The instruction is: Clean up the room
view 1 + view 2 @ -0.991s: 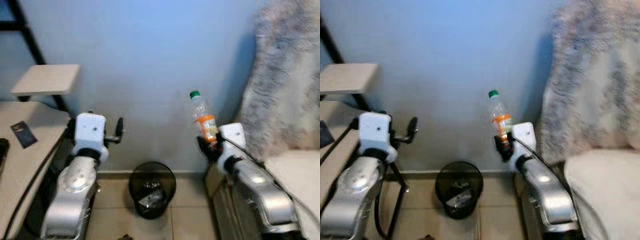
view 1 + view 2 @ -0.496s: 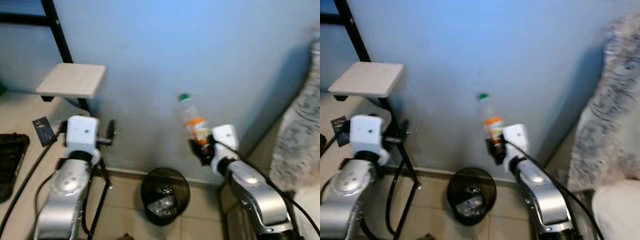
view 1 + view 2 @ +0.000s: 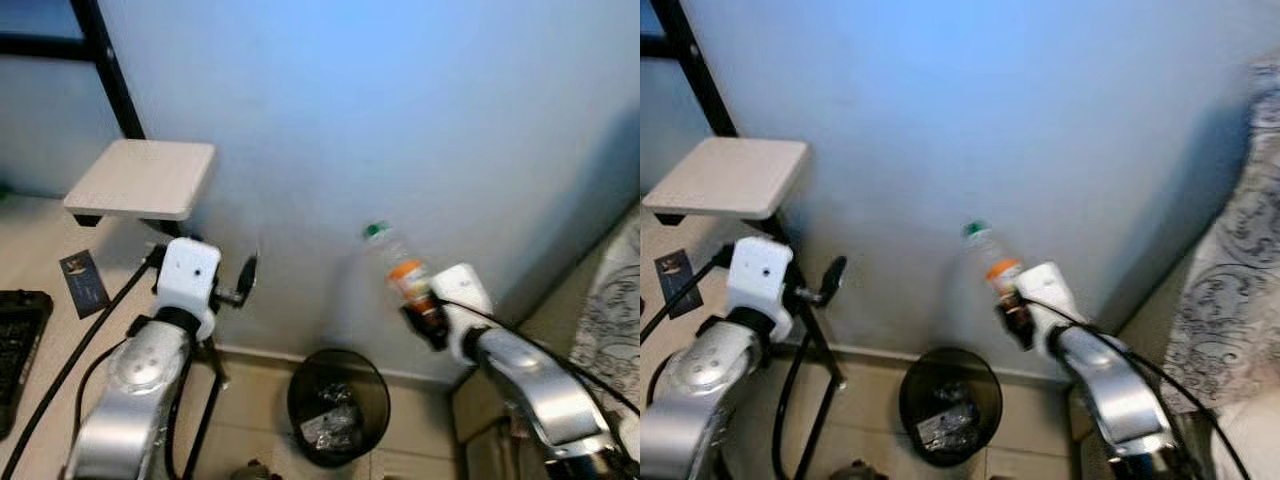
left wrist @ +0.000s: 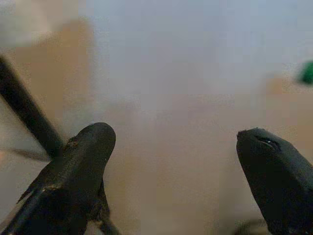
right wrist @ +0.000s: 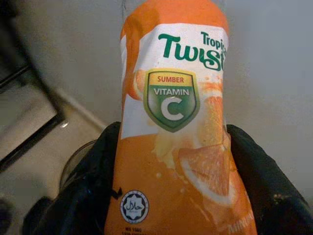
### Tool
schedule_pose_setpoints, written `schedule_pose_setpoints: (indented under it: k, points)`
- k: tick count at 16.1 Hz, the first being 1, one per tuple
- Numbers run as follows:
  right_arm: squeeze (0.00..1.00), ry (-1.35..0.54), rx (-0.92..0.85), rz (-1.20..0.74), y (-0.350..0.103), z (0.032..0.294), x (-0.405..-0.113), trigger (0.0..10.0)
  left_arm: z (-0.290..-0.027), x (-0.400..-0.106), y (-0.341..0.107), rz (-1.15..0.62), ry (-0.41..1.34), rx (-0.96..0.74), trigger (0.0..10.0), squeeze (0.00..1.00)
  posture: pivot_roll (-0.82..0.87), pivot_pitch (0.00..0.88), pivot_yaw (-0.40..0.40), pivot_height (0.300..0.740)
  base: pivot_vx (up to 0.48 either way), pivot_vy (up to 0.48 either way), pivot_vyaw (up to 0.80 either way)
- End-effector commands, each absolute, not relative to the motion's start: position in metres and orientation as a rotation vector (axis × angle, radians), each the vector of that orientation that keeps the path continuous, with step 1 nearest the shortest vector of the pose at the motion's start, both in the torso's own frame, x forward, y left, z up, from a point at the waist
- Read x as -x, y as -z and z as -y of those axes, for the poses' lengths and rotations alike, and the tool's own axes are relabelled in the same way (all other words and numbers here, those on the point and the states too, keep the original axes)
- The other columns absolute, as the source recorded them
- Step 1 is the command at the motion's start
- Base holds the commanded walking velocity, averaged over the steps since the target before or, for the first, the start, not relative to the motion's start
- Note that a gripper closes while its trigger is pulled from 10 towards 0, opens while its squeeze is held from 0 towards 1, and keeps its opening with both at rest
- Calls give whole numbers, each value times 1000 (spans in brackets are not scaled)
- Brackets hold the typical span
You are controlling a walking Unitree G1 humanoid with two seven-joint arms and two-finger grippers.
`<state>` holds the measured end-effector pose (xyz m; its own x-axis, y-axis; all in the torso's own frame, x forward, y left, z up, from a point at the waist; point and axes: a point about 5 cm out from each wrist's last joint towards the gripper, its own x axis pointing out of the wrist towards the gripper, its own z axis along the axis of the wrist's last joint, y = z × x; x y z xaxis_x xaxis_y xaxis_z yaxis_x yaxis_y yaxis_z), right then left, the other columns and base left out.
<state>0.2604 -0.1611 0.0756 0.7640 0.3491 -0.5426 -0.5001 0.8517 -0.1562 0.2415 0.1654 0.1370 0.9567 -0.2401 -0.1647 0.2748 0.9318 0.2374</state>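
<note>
while the left tool (image 3: 247,275) gapes, right tool (image 3: 428,318) lowered, gripping tilted bottle (image 3: 400,273).

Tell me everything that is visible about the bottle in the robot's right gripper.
The bottle is clear plastic with a green cap and an orange label printed with "Twist", "Sumber Vitamin C" and orange slices. It looks mostly empty. The right gripper holds it by its lower part, one black finger on each side of the label. It leans cap-first toward the robot's left, in front of the blue wall, above and right of the black bin.
</note>
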Motion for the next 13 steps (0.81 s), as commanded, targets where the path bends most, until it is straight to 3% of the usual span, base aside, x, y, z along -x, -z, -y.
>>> schedule_pose_setpoints:
  k: [1, 8, 10, 13]
  points:
    - [0, -535, 380, -559, -67, 164, -259, 10000, -153, -236, -133, -161, 413, -253, 10000, 294, 3, 106, -6, 740, 0, 0, 0]
    - [0, -765, 703, -729, 1, 139, -268, 10000, -150, -225, -107, -323, 709, -330, 10000, 298, -42, 173, -25, 740, 0, 0, 0]
    - [0, -730, 732, -754, 14, 131, -268, 10000, -150, -226, -107, -333, 737, -347, 10000, 294, -38, 177, -28, 740, 0, 0, 0]
    - [0, -662, 611, -766, 22, 113, -270, 10000, -144, -220, -109, -345, 815, -313, 10000, 298, -30, 184, -34, 740, 0, 0, 0]
